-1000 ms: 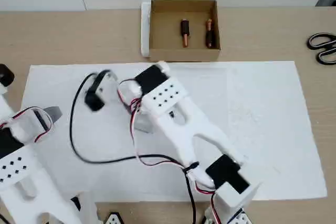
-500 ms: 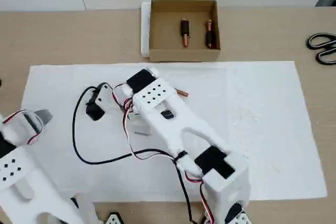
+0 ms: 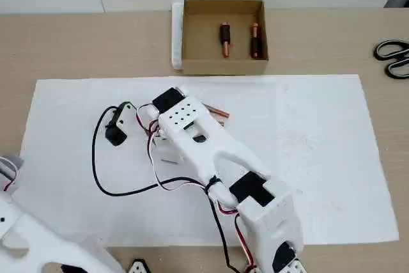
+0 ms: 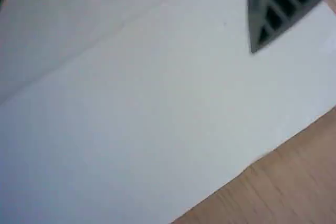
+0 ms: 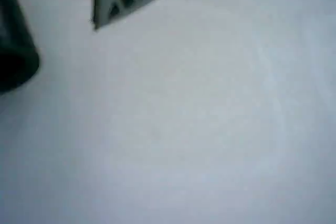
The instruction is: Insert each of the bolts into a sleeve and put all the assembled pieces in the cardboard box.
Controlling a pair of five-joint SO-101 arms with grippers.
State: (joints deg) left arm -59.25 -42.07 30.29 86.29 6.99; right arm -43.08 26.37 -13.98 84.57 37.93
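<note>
bolt [image 3: 218, 112] half under right arm [image 3: 192, 126] (tip shows) | both grips: cannot tell

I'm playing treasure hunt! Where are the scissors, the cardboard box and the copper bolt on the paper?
scissors [image 3: 390, 57], high view, on the black handles.
cardboard box [image 3: 220, 66], high view, on its front wall.
copper bolt [image 3: 217, 111], high view, on its bare shaft.
</note>
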